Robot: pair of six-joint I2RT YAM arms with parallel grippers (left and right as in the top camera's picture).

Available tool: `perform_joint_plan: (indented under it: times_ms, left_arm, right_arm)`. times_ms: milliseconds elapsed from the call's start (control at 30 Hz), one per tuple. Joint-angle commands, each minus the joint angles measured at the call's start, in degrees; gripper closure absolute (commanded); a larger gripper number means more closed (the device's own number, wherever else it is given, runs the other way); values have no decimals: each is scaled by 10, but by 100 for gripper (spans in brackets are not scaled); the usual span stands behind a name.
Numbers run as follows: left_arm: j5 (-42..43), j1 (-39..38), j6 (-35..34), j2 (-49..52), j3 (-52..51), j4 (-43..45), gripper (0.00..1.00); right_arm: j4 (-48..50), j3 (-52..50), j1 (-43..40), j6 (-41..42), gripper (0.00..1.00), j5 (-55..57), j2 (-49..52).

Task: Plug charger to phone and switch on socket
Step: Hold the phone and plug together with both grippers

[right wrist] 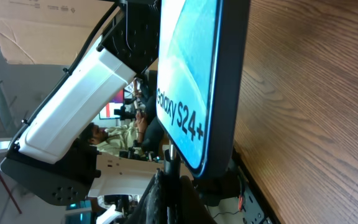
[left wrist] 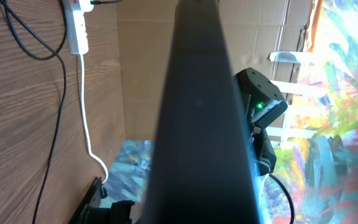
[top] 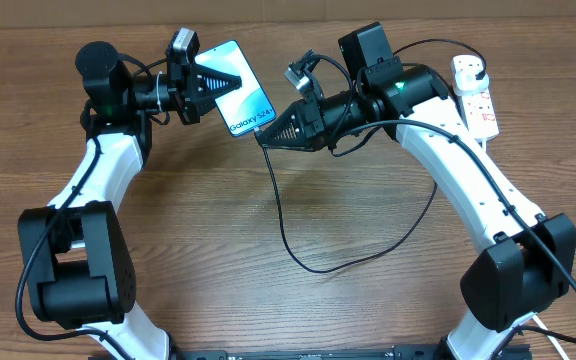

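My left gripper [top: 230,82] is shut on the phone [top: 253,105] and holds it above the table, tilted, teal screen and "Galaxy" lettering up. In the left wrist view the phone's dark back [left wrist: 197,124] fills the middle. My right gripper [top: 268,133] is shut on the charger's connector tip [right wrist: 169,154], right at the phone's lower short edge [right wrist: 194,81]. I cannot tell if the tip is in the port. The charger's black cable [top: 293,250] loops over the table to its white plug [top: 471,68], seated in the white socket strip [top: 478,105] at the far right.
The strip's thick white cord [left wrist: 87,130] runs toward the table's near edge. The strip also shows in the left wrist view [left wrist: 76,28]. The cable's loop lies across the middle of the wooden table [top: 218,250]. Both arm bases stand at the near edge.
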Motion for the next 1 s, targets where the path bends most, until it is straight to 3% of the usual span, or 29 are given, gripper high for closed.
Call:
perform_joint_plan:
  times_ms: [0,967]
  left_arm:
    - [12,-5,5,1,7,5,96]
    - [12,-3,5,1,7,5,96]
  right_arm:
    - [5,5,0,10,96,-3,3]
    - [-58,5,-15,-15,96,-49,15]
